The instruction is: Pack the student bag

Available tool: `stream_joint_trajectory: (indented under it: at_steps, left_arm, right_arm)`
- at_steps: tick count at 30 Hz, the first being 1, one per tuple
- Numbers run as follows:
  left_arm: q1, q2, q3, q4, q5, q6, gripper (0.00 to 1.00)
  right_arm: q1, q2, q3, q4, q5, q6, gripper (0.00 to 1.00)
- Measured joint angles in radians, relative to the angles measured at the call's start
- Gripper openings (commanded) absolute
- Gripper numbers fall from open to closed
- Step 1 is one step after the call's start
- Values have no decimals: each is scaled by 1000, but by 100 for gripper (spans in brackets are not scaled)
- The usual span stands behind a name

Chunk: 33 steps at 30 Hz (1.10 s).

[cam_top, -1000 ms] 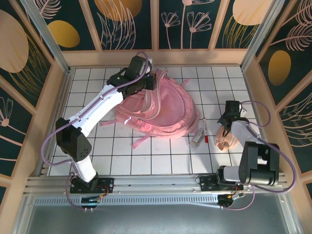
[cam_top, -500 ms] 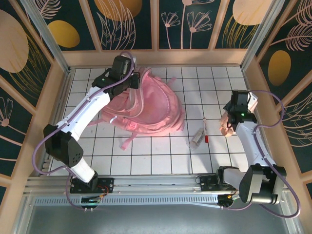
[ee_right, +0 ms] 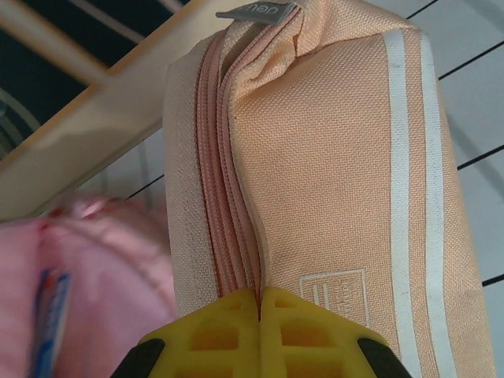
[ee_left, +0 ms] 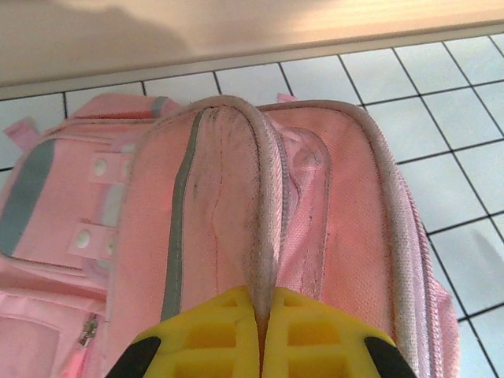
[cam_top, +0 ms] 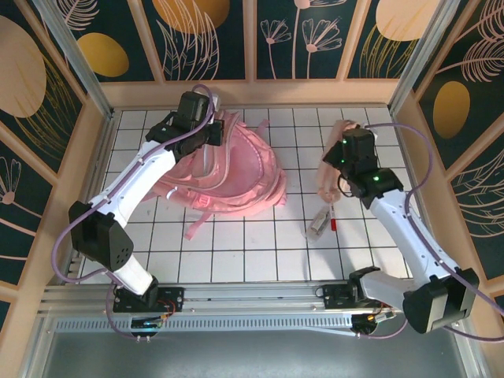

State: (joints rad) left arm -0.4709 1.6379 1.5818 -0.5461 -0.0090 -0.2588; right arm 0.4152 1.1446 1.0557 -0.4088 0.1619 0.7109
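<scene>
White gridded tabletop (cam_top: 260, 252), fenced by pale wooden rails and dark wall panels (cam_top: 197, 31) painted with gold leaves, is where we begin; we then start at the jaws and work outwards.

In the left wrist view the left gripper (ee_left: 264, 303) has its yellow jaws pressed together on a raised ridge of pink fabric, so we read it as clamped on the student bag (cam_top: 236, 173); the pinched ridge runs straight away from the jaws toward the far rail, with a grey reflective strip (ee_left: 175, 236) alongside it on the left; further left we see a pocket flap with two white snaps (ee_left: 88, 201).

From above, the bag lies on the far left-centre of the table, slumped and partly lifted at its far-left edge where the left arm (cam_top: 150, 173) reaches it; its long axis seems to us to run from that far-left edge toward the near right, ending in a rounded edge by the table's middle; loose pink straps (cam_top: 197, 224) trail toward the near side.

In the right wrist view the right gripper (ee_right: 258, 298) is closed tight on a peach pouch (ee_right: 331, 157); the pouch's zip runs away from the jaws to a grey tab at its far end; two white stripes run down its side.

From above, the pouch hangs from the right arm (cam_top: 394, 213), just right of the bag and apart from it; on the tiles nearer than the pouch lie a small greyish tube (cam_top: 318, 224) and a thin stick with a red end (cam_top: 332, 214).
</scene>
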Motion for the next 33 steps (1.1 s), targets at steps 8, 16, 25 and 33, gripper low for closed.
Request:
stream_joint_trajectory:
  at_steps: [8,16,25,33]
  left_arm:
    - [0,0,18,-24,36,-8,0]
    - [0,0,37,-45,61,-16,0]
    - [0,3,70,-64,62,-26,0]
    - [2,16,72,-64,80,-48,0]
  right_arm:
    - [181,217,64,162,-100,201,0]
    - [269,514,181,298,-157,405,0]
    - [308,789,314,422,-241,605,0]
    - [333,969,468,519,-327,791,0]
